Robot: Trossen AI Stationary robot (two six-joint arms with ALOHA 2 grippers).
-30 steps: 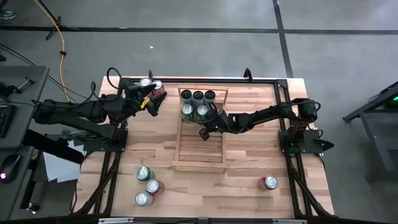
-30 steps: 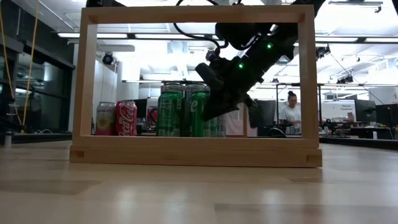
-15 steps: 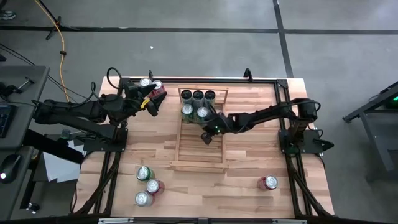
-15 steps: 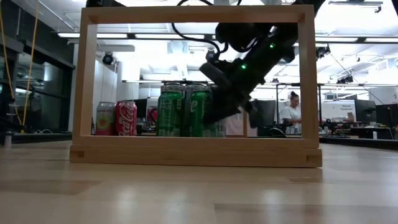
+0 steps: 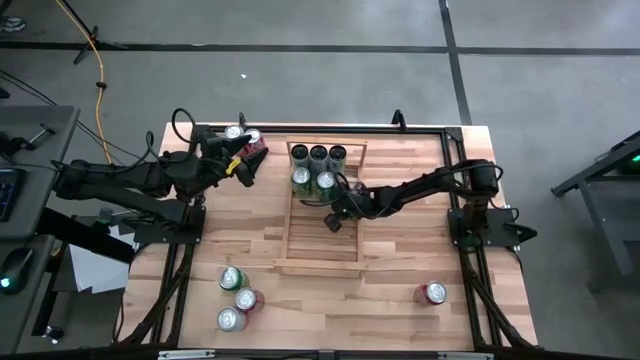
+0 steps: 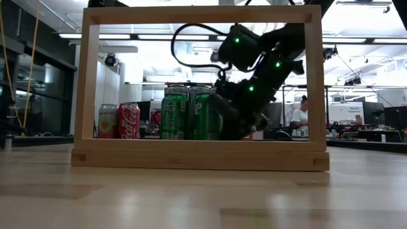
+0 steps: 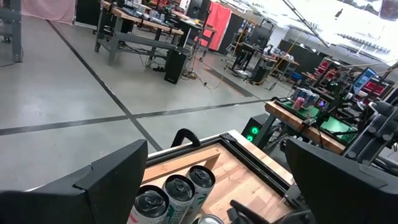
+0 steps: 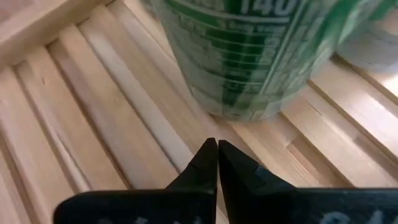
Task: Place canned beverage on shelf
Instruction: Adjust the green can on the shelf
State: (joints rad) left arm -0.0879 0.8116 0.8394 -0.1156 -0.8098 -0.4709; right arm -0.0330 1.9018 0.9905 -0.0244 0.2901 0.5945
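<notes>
The light-wood slatted shelf [image 5: 320,235] lies mid-table; its end frame [image 6: 203,157] fills the low view. At its far end stand three dark-topped cans [image 5: 319,154], and two green cans [image 5: 313,179] [image 6: 187,114] stand in front of them. My right gripper [image 5: 333,219] [image 8: 217,152] is shut and empty. It slants down over the slats [image 8: 93,112], just short of a green can [image 8: 249,56]. My left gripper [image 5: 244,161] [image 7: 217,186] hangs open and level above the table's far left. My right gripper has its shut fingertips [image 8: 209,152] right at the shelf's slats, slanting down from the table's right. I cannot tell whether they touch the wood. A gap shows between them and the green can's base [image 8: 249,111].
Two cans [image 5: 242,134] stand at the far left by my left gripper; from table height they show as a pink can and a red one [image 6: 130,121]. Three cans [image 5: 236,298] cluster at the near left. One can [image 5: 432,293] stands near right. The shelf's near half is bare.
My right gripper has sunk toward the shelf's slats beside the green cans and tipped more steeply downward, staying shut. The cans and the shelf have kept their places.
</notes>
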